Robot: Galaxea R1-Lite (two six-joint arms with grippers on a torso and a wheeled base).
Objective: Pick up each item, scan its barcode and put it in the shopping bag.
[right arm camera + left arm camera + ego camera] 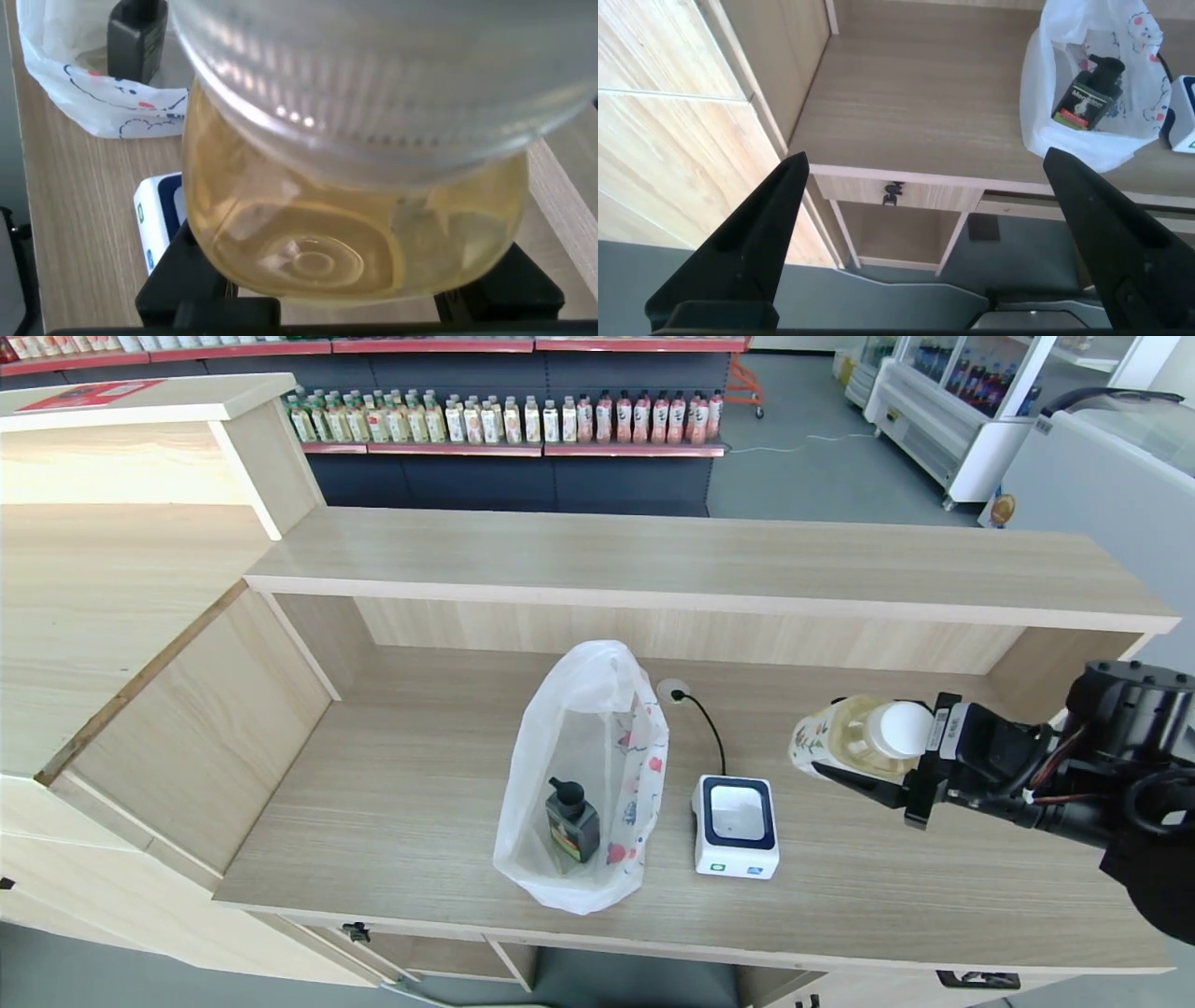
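Claw of left arm point(926, 163): released, we see its two dark fingers point(738, 252) spread wide with nothing between them. It hangs in front of the counter's front edge, higher than the top.
Drawer lock point(893, 192): small and dark, on the front panel just under the counter edge.
Counter point(420, 803): light wood top that carries the bag and the scanner.
Shopping bag point(579, 709): thin white plastic with small red and blue prints. It stands open near the middle of the counter, close to the front edge.
Dark bottle point(571, 819): it has a black pump top and stands upright inside the shopping bag, at its bottom.
Scanner point(736, 824): white box with a dark blue frame around its window, just beside the bag on the right, not touching it.
Claw of right arm point(854, 751): clenched around the drink bottle, over the right part of the counter.
Drink bottle point(831, 733): clear, with yellowish liquid and a white cap point(896, 728). It lies on its side in the claw, cap toward the wrist, to the right of the scanner and apart from it.
Cable point(709, 728): black, from the scanner's back to a round hole in the counter behind the bag.
Shelf point(504, 420): far behind the counter, we see two rows of drink bottles.
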